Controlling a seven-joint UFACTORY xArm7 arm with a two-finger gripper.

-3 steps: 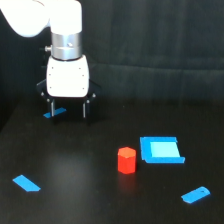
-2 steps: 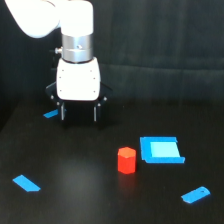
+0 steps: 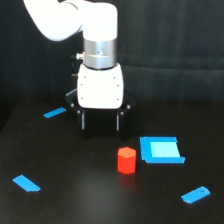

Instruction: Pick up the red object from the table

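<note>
Approach step: the white-bodied hand (image 3: 100, 121) hovers with fingers spread wide, empty, behind the small red hexagonal block (image 3: 126, 160) standing on the matte black tabletop (image 3: 75, 200). Next, centre overhead and descend.

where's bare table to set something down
Bare table lies between the flat blue strip at the exterior view's left and the red block. It is crowded at the right, where the red block, blue square and another blue strip cluster in front of the gripper.
</note>
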